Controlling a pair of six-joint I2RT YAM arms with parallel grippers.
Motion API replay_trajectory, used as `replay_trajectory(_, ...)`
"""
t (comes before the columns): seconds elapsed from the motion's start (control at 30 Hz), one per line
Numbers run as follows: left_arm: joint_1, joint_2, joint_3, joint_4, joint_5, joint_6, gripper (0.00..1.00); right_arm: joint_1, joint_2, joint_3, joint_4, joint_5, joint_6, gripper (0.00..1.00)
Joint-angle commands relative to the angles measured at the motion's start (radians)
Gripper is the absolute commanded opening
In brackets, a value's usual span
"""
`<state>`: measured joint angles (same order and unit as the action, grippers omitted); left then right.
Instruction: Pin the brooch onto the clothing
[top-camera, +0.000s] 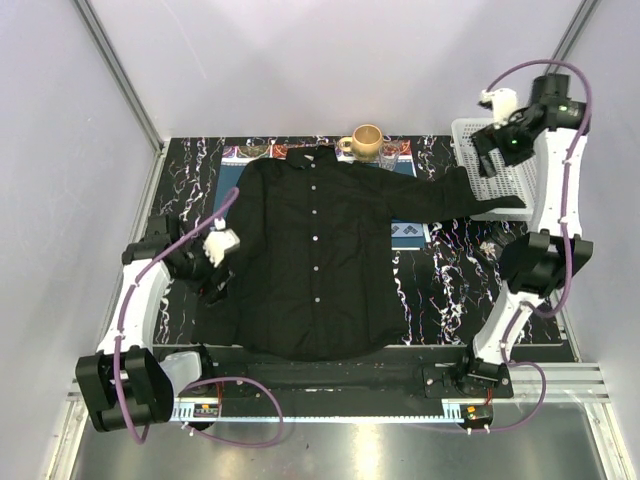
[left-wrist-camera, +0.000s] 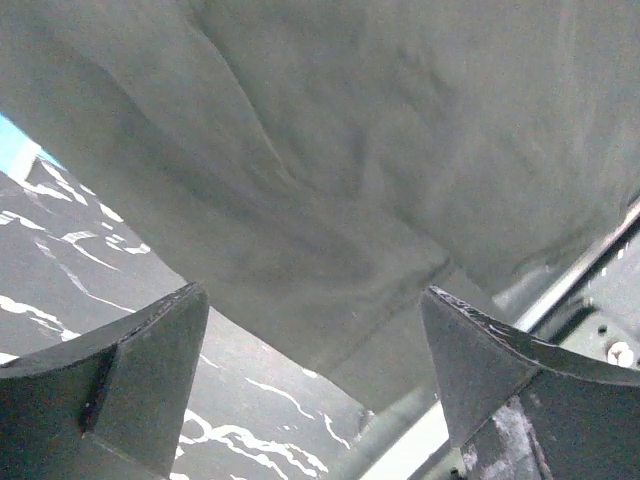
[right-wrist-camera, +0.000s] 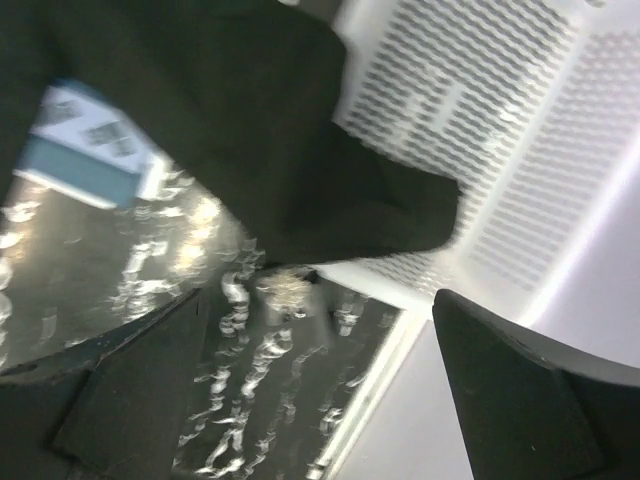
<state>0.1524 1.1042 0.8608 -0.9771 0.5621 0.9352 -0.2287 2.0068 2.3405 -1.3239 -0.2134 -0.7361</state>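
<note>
Desk is black marble-pattern, pale walls around it, metal frame rails at the corners.

Top view: the clothing (top-camera: 310, 260) lies flat and front up, collar at the far side, white button row down the middle. Everything below is placed off the shirt.
- The sleeve on your right-arm side runs out to a white perforated tray (top-camera: 500, 185), and the cuff rests on it.
- The brooch (top-camera: 490, 247) is on bare desk, off the shirt, just on the near side of that cuff.
- A mug (top-camera: 367, 140) and a glass (top-camera: 389, 152) sit just beyond the collar.
- A blue-white card (top-camera: 408, 233) pokes out from under the same sleeve.
- The left tool (top-camera: 218, 283) is low at the shirt's opposite sleeve edge.
- The right tool (top-camera: 487, 152) is up high over the tray, above the cuff.

Left wrist view: the left tool (left-wrist-camera: 312, 292) is released, fingers (left-wrist-camera: 150, 360) wide apart with nothing between them. Shirt fabric fills the frame right ahead, washed out to grey. Its folded edge hangs over marbled desk. You can't tell from here whether the tips touch the cloth.

Right wrist view: the right tool (right-wrist-camera: 318, 300) is also released, jaws spread and empty. It looks down on the cuff, which overlaps the tray (right-wrist-camera: 500, 120). The brooch (right-wrist-camera: 285, 288) is a blurred pale speck on the desk just beside the cuff edge, apart from the fingers. The card (right-wrist-camera: 90, 150) shows at the sleeve's other side.
</note>
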Motion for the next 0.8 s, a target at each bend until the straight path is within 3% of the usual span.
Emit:
replay_trajectory(0.0,0.004,-0.032,-0.098,-0.039,-0.151,0.134,0.90,0.162,-0.153,-0.249,-0.126,-0.148,0.113,1.00)
replay_trajectory(0.2,0.006,0.002,-0.157,0.089,-0.286,0.090,0.84,0.399,-0.321,-0.639,0.061,-0.176,0.231,1.00)
replay_trajectory(0.3,0.019,0.089,-0.152,0.113,-0.329,0.068,0.79,0.451,-0.329,-0.717,0.112,-0.210,0.279,1.00)
replay_trajectory(0.47,0.027,0.193,-0.144,0.175,-0.361,-0.001,0.77,0.483,-0.315,-0.753,0.149,-0.253,0.323,0.99)
replay_trajectory(0.63,0.030,0.302,-0.123,0.258,-0.386,-0.053,0.67,0.520,-0.303,-0.787,0.181,-0.302,0.353,0.98)
replay_trajectory(0.73,0.030,0.351,-0.112,0.271,-0.409,-0.068,0.56,0.558,-0.292,-0.826,0.215,-0.328,0.386,0.98)
replay_trajectory(0.77,0.032,0.361,-0.111,0.272,-0.415,-0.067,0.48,0.583,-0.287,-0.842,0.225,-0.331,0.400,0.97)
